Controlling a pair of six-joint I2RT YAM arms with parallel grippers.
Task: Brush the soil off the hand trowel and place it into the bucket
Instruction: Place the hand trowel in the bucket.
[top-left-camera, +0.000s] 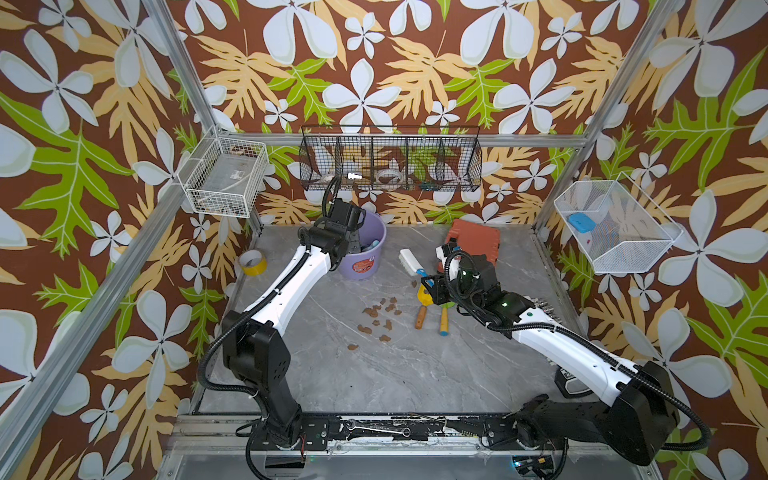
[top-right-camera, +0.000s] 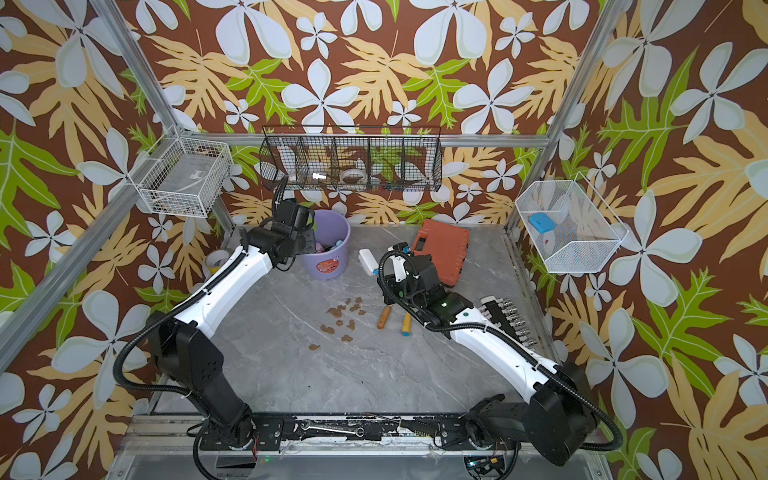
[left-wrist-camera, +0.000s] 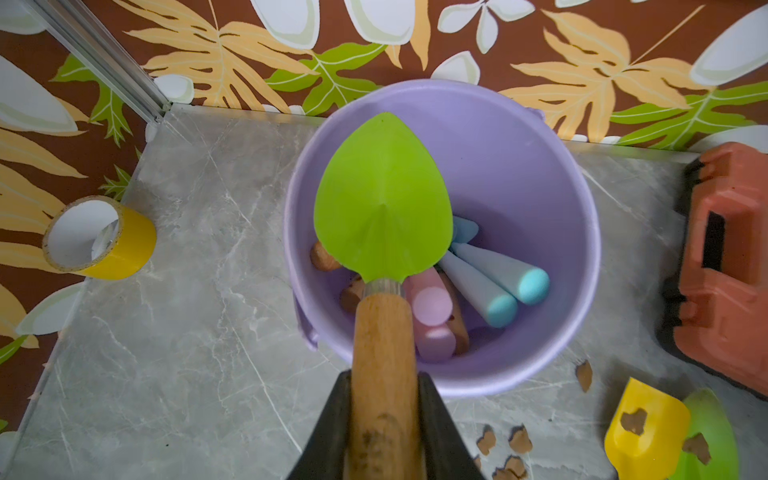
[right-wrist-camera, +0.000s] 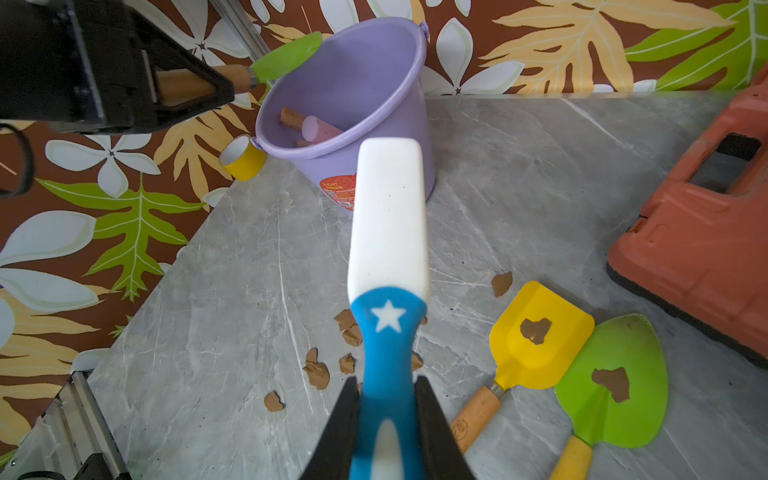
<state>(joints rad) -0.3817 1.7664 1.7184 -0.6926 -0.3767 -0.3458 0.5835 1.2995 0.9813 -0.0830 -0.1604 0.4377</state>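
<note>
Far left on the worktop (top-left-camera: 374, 374), a yellow tape roll (left-wrist-camera: 99, 237), not in play. Next, left end effector (left-wrist-camera: 384, 376) pinching the wooden handle of a green trowel (left-wrist-camera: 382, 199), fingers pressed onto both sides of it. Blade looks clean, no soil on the face that shows, and it hangs over the mouth of the bucket (left-wrist-camera: 519, 166), above the rim and not yet inside. The bucket sits at the back near the wall, with several handles (left-wrist-camera: 490, 282) already in it, pink, blue-tipped and wooden. I'd call this the drop-in step for this trowel. Next move as I judge it: tip or lower the blade past the rim, then spread the fingers so it slides in beside the others; the crowded bottom could leave it propped up. Mid-worktop, loose soil (top-left-camera: 376, 309) in brown clumps, scattered, none in the bucket as far as I can see. Right of that, right end effector (right-wrist-camera: 386, 382) clamped on the blue grip of the white brush (right-wrist-camera: 388, 216), held off the worktop and touching no trowel. Below it lie a yellow trowel (right-wrist-camera: 540, 332) and a second green trowel (right-wrist-camera: 615, 382), touching side by side, each with a clump on its blade, so both need brushing. Far right, the orange case (right-wrist-camera: 698, 249), untouched.
</note>
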